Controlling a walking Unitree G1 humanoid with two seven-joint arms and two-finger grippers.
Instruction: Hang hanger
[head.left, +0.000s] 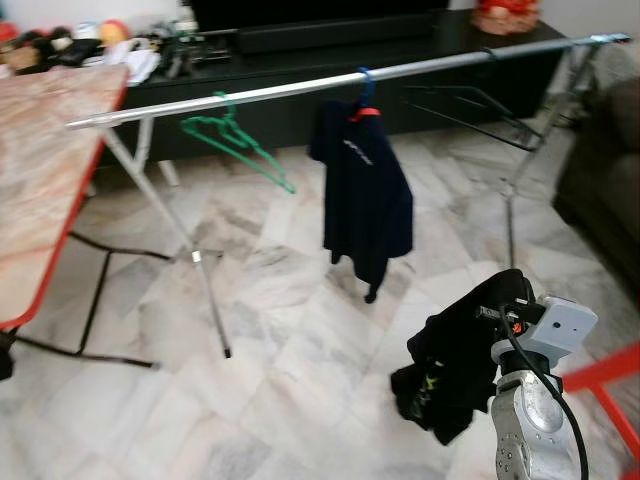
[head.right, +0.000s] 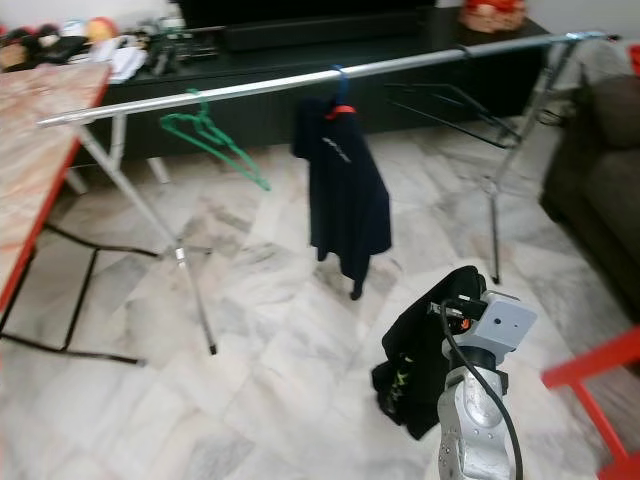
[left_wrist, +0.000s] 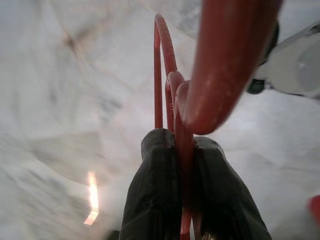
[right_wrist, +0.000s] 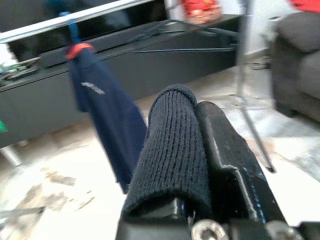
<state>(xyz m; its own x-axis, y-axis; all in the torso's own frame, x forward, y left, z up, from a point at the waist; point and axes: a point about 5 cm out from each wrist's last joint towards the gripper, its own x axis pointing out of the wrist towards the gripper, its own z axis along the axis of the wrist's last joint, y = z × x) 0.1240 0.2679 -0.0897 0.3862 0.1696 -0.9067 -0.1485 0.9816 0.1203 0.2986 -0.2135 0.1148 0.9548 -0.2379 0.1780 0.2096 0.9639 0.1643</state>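
Note:
A silver clothes rail (head.left: 300, 88) runs across the room on folding legs. An empty green hanger (head.left: 235, 140) hangs on it, and beside that a navy shirt (head.left: 365, 190) on a blue hanger. My left gripper (left_wrist: 182, 142) is shut on the wire of a red hanger (left_wrist: 159, 75), low over the marble floor. My right arm (head.left: 545, 345) is raised at the lower right, short of the rail. A black garment (head.left: 455, 375) dangles from its gripper (right_wrist: 192, 100), whose fingers are pressed together and point towards the navy shirt.
A marble-topped table (head.left: 40, 150) with red edges stands at the left. A dark sofa (head.left: 600, 160) is at the right, and a black TV cabinet (head.left: 300, 50) lies behind the rail. Red bars (head.left: 600, 372) jut in at the lower right.

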